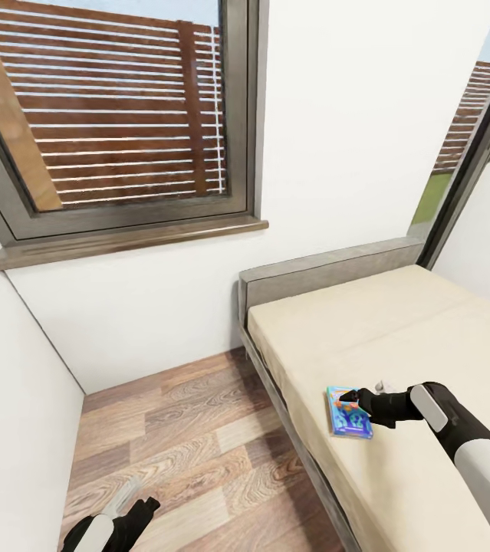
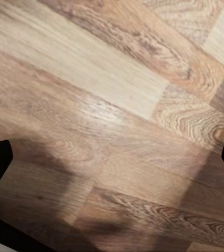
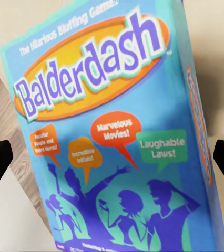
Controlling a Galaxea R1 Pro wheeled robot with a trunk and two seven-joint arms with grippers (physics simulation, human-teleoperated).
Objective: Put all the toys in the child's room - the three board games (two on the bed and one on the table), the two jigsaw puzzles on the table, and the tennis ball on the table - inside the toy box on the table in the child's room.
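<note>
We're looking at a bright, evenly lit head view, daylight showing behind the grey-framed window with brown slats (image 1: 114, 115). The white walls (image 1: 352, 138) read almost flat, nearly shadowless. Straight lines bow and lean at the edges, so we've got wide-angle distortion here. On the wood plank floor (image 2: 112, 105) in the left wrist view, we see a soft dark shadow low in the picture, a faint sheen mid-plank, and slightly blurred grain. In the right wrist view the blue printed board game box (image 3: 117, 142) is vivid and clearly lit; its small print stays soft.
</note>
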